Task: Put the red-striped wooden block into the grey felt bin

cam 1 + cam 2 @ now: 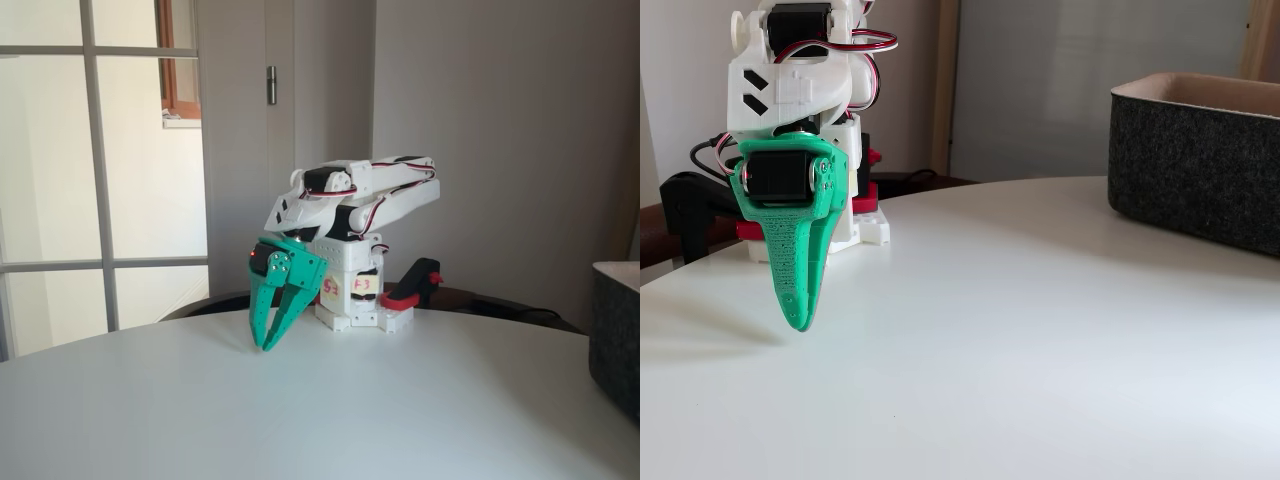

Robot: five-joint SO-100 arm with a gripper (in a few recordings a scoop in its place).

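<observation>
My gripper (268,342): green, pointing down at the white table (330,420), tips just above or on it, can't tell which; seen edge-on in the other fixed view (798,318).
My jaws: tips pressed together, small gap higher up, nothing between them.
My arm (350,205): white, folded low over its base.
Grey felt bin (1200,165): dark charcoal, fuzzy upright walls, paler rim; on the table at the right edge in both fixed views (617,335), well apart from me.
</observation>
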